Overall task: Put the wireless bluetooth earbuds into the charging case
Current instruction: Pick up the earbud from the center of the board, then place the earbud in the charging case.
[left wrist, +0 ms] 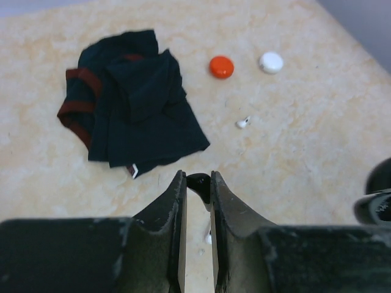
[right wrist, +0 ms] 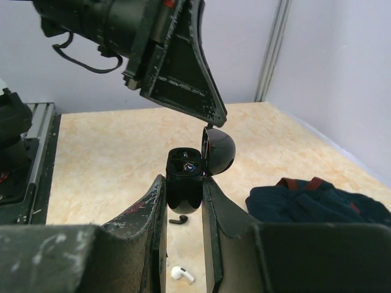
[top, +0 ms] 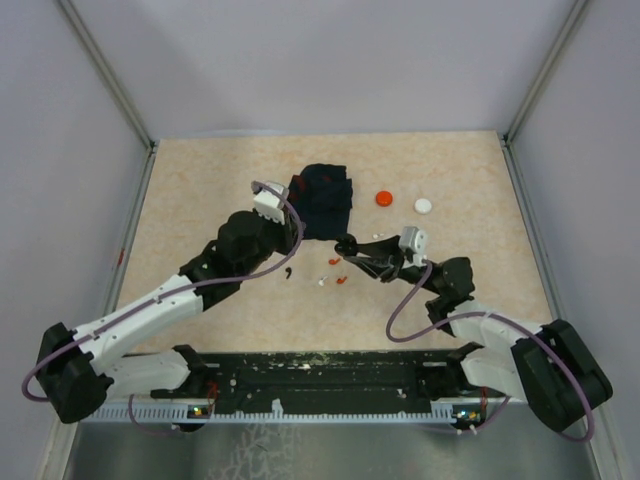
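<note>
My right gripper (right wrist: 184,186) is shut on the black charging case (right wrist: 183,177), held upright above the table with its lid open; the top view shows it (top: 346,245) at mid-table. My left gripper (left wrist: 197,181) is shut on a black earbud (left wrist: 199,183) at its fingertips. In the right wrist view its fingertips (right wrist: 212,117) hang just above the open lid. Loose earbuds lie on the table: black (top: 288,272), white (top: 322,282), red (top: 340,280), and another white one (left wrist: 243,122). Black (right wrist: 179,219) and white (right wrist: 182,273) ones show under the case.
A dark navy cloth with red trim (top: 322,200) lies crumpled behind the left gripper. An orange disc (top: 384,198) and a white disc (top: 423,206) lie at the back right. Grey walls enclose the table.
</note>
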### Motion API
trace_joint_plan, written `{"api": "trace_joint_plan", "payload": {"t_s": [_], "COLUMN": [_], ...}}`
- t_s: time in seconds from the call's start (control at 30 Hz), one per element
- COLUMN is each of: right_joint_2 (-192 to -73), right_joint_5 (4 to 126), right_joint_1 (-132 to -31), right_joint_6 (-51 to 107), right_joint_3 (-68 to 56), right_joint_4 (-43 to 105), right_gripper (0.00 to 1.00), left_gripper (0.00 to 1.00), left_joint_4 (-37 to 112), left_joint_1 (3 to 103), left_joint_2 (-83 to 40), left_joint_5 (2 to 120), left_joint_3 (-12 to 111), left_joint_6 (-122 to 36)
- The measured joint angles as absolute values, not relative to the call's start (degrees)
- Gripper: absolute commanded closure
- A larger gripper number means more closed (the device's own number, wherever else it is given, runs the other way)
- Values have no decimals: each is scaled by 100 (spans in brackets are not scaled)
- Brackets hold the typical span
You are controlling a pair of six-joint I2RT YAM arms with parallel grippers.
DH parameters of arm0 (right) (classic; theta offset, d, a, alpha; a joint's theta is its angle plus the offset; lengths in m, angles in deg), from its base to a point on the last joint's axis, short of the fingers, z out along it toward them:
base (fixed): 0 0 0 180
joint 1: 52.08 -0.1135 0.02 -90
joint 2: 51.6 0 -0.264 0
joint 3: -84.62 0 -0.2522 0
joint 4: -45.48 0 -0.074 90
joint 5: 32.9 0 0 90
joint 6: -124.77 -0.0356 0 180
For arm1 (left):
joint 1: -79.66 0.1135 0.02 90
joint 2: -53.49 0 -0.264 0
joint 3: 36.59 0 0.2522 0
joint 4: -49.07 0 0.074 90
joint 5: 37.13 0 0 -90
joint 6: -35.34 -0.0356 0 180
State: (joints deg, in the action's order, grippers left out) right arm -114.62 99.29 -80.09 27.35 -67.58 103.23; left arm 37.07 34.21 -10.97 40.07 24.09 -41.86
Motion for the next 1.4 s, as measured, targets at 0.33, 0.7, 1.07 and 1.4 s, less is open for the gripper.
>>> {"api": "trace_joint_plan", "payload": {"t_s": [0.33,0.7,1.07,1.4], "right_joint_2": [-11548,-11967,-12262,-12262], "right_joint_5": [9542,9215,9188,9195], "right_joint_1": [-8009,-8009,-8009,-8009], "right_joint_6": [2927,3010,3006,3006], "right_joint_3": [-6725,-6725,-6725,-6725], "right_joint_4": [10845,11558,12102,12117], "right_gripper": [100,100,100,100], "left_gripper": [86,87,87,87], "left_joint_4": [4747,5482,5925,6159], "left_joint_1": [2636,2240,1923,1689], "left_joint_2": [-833,-748,-872,-1292], "left_joint_5": [3291,3262,3476,3500], "left_joint_3": [2407,2407,2407,2413], "left_joint_6": [-4606,-4547,-4549,-4636]}}
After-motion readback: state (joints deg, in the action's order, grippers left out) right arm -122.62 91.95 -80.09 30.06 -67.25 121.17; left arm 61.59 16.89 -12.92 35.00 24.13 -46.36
